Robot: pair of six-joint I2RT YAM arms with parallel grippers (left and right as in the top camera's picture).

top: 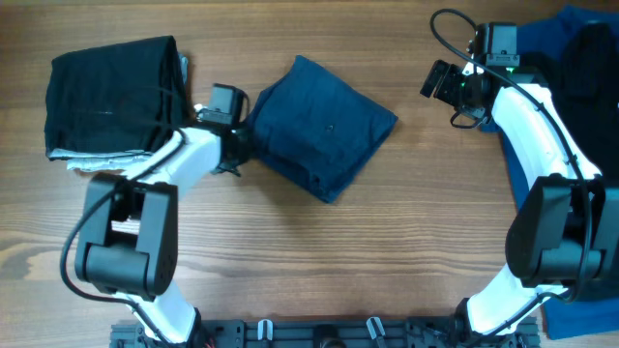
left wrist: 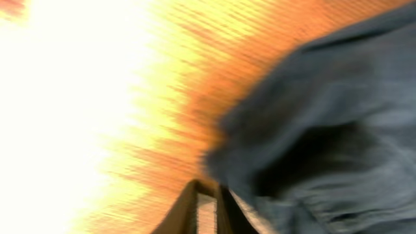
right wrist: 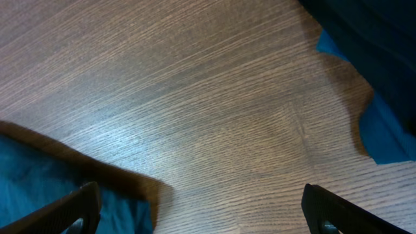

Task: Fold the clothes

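Folded navy-blue fabric shorts (top: 324,126) lie mid wooden worktop (top: 319,261), near folded black cloth stack (top: 111,97). Left hand (top: 238,147) at shorts' left edge; pinching or not, can't tell, wrist view blurred. Right hand (top: 440,82) spread wide, empty. Prob. shifting bundle to stack: keep low, drag flat so folds hold.

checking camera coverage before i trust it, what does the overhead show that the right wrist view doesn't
Only overhead: the black folded stack at the left, the left gripper at the shorts' left edge, and both arms whole.
Only right wrist: the right gripper from within, its fingers wide apart with nothing between them, and fine wood grain.
Both: the wooden table, the folded navy shorts mid-table (only partly in the wrist view), the right gripper over bare wood, and, it seems, the dark-over-blue pile beside it.
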